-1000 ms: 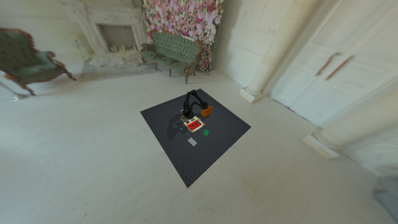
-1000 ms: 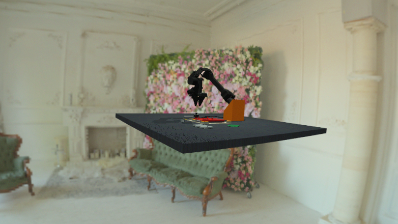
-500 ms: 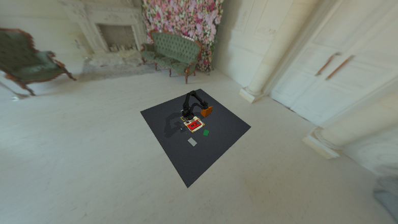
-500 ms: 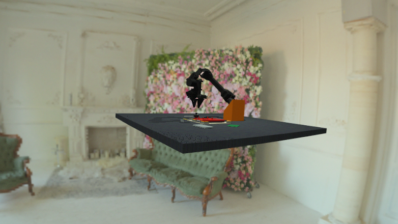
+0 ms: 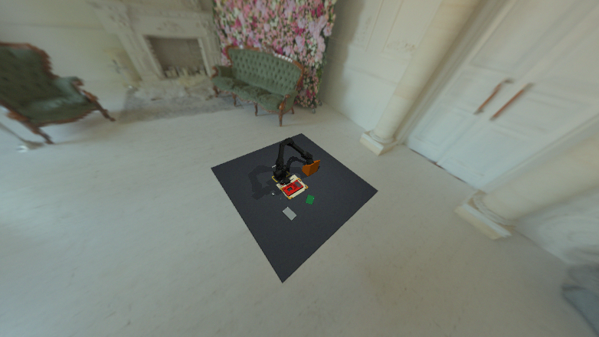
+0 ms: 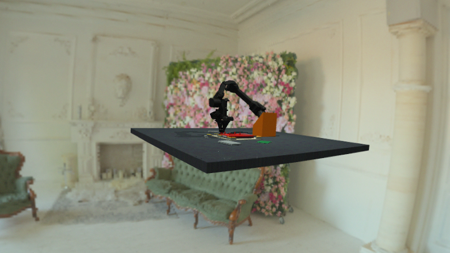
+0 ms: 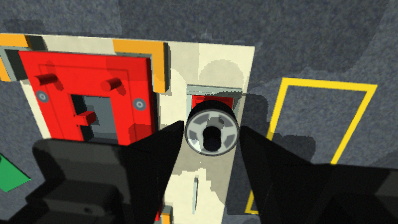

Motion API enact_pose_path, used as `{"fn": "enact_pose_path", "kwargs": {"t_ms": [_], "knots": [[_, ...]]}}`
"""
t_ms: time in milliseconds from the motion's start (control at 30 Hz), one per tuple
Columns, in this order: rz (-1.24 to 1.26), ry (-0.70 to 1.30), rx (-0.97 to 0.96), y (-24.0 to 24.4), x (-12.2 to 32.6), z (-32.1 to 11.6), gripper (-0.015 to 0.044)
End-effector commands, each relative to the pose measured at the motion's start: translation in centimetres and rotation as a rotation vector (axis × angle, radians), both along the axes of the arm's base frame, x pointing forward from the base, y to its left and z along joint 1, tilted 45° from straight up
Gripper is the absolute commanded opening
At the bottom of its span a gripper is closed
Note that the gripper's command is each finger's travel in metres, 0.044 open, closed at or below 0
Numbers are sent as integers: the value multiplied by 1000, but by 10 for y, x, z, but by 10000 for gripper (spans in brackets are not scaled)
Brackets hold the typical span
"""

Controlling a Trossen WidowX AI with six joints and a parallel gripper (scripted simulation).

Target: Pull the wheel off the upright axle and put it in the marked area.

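The hand hangs spread, fingers flanking the wheel at three and nine o'clock without touching it. The wheel sits on its axle, yellow-marked area at three o'clock.

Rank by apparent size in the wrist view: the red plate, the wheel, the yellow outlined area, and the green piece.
Largest to smallest:
1. red plate
2. yellow outlined area, partly hidden by a finger, so nearly tied
3. wheel
4. green piece, cropped by the frame

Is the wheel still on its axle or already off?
On. The wheel sits on the board, between the open gripper fingers, outside the yellow outline.
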State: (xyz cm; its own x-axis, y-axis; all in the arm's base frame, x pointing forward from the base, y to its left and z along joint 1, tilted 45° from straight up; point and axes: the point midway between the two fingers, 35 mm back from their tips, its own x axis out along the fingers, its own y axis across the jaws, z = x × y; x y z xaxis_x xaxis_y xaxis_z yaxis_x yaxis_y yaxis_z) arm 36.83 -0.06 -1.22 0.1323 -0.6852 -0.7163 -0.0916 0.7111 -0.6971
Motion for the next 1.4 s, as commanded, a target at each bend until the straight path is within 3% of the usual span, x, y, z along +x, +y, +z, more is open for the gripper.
{"fn": "enact_pose_path", "kwargs": {"t_ms": [0, 167, 367, 1367], "knots": [[-4, -1, 0, -1, 0, 0, 175], [-4, -1, 0, -1, 0, 0, 142], [-4, -1, 0, 0, 0, 1, 0], [-1, -1, 0, 7, -1, 8, 0]]}}
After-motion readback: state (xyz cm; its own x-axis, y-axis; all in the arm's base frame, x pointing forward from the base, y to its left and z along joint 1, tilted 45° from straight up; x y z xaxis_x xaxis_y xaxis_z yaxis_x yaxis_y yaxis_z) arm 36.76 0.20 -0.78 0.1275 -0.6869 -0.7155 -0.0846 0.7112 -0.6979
